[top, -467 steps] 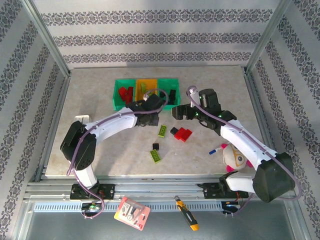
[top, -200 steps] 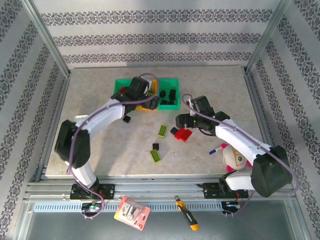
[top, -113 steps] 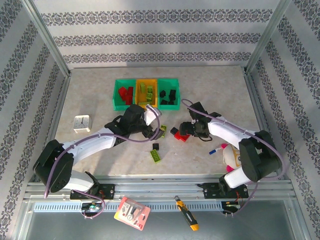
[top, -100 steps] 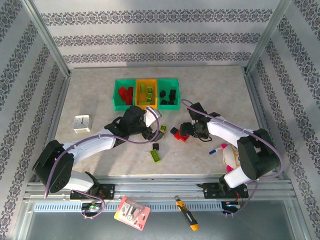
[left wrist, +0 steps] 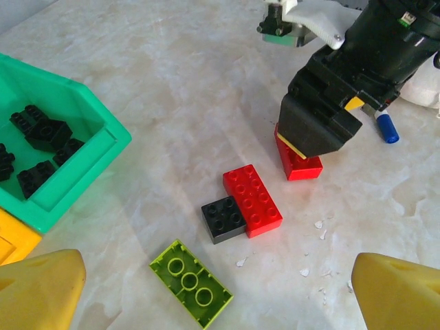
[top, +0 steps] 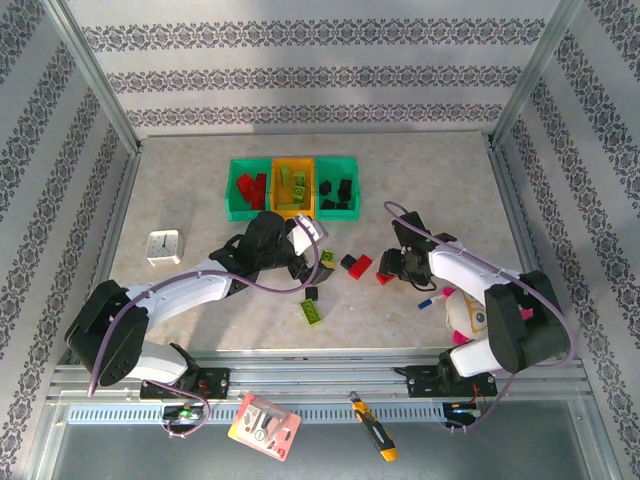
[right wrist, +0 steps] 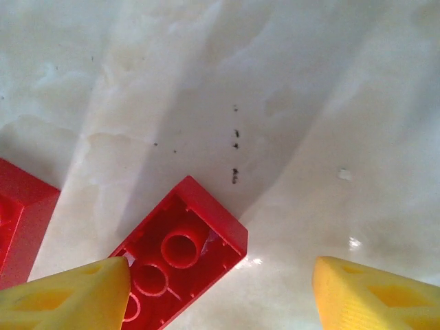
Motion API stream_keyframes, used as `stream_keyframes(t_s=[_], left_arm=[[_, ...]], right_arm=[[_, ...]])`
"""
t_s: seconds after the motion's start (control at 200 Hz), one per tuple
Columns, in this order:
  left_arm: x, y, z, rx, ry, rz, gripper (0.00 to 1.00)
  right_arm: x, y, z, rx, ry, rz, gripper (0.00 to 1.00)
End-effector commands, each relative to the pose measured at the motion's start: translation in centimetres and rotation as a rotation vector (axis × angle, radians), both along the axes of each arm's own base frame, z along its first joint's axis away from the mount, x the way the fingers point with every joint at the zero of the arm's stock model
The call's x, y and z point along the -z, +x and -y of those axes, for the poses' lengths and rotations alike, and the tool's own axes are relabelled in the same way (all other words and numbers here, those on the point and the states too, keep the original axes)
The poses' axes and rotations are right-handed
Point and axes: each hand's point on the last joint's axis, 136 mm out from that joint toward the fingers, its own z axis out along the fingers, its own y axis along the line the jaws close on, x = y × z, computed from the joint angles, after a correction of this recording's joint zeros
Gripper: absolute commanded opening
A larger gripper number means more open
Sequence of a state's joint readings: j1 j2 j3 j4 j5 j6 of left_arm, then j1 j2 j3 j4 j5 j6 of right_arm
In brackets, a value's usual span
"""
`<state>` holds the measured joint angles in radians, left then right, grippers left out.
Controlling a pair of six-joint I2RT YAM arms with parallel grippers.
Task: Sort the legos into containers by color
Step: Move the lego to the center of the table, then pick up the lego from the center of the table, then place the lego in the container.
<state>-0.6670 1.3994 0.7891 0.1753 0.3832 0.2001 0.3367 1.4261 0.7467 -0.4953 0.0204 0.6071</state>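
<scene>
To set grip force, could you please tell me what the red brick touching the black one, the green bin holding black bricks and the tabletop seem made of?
Red brick: hard moulded plastic, glossy, judging by crisp studs and highlights. Green bin: plastic too, smooth, slightly shiny, thin moulded walls. Tabletop: looks like polished marble, veined and reflective; possibly laminate.

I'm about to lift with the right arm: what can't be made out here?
Right wrist view: the red brick runs off the bottom edge and under a finger of the right pincer; contact unclear.
Left wrist view: that pincer's body covers the brick's top.
Top external view: legos in the containers too small to count.
</scene>
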Motion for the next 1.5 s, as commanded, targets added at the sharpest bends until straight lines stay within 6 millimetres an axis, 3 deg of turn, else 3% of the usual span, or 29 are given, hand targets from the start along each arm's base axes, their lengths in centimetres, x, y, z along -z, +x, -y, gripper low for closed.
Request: stream_keyframes(t_s=[0.0, 0.1, 0.19, 0.34, 0.56, 0.65, 0.759, 0.874, 1.004, 1.149, 1.394, 1.494], left_arm=[[-0.8, -0.3, 0.9, 0.040, -0.040, 0.049, 0.99], [-0.8, -0.4, 1.0, 0.043, -0.042, 0.047, 0.99], [-0.9, -0.3, 1.0, 0.038, -0.047, 0.050, 0.99], [-1.0, -0.4, 0.9, 0.035, -0.056, 0.047, 0.99], [-0.7, -0.9, 0.7, 0.047, -0.052, 0.046, 0.99], [-0.6, -1.0, 0.5, 0.046, -0.048, 0.051, 0.99], [-0.4, -1.1, 0.2, 0.036, -0.043, 0.051, 0.99], [-0.6, -1.4, -0.3, 0.017, -0.053, 0.060, 0.99], [-0.9, -1.7, -1.4, -0.024, -0.068, 0.069, 0.99], [-1.2, -2.2, -3.5, -0.114, -0.073, 0.062, 0.99], [-1.7, -2.8, -9.3, -0.352, -0.068, 0.073, 0.99], [-2.2, -3.1, -11.0, -0.409, -0.088, 0.089, 0.99]], right_arm=[[-1.2, 0.5, 0.0, 0.018, 0.012, 0.055, 0.71], [-1.6, 0.9, -1.2, -0.007, 0.033, 0.071, 0.78], [-0.6, 0.6, -1.3, 0.011, 0.028, 0.033, 0.85], [1.0, 0.3, -0.9, 0.065, 0.028, -0.017, 0.85], [1.4, 0.6, -0.3, 0.094, 0.017, -0.029, 0.69], [1.1, 0.6, -0.2, 0.095, 0.023, -0.021, 0.56], [0.5, 0.9, -0.6, 0.085, 0.038, -0.002, 0.41], [-1.2, 2.0, -1.7, 0.029, 0.062, 0.052, 0.34], [-3.9, 3.9, -4.6, -0.109, 0.081, 0.141, 0.33], [-6.6, 6.3, -9.4, -0.279, 0.130, 0.244, 0.32], [-12.1, 12.2, -20.0, -0.533, 0.217, 0.468, 0.31], [-13.2, 14.5, -24.3, -0.595, 0.248, 0.536, 0.30]])
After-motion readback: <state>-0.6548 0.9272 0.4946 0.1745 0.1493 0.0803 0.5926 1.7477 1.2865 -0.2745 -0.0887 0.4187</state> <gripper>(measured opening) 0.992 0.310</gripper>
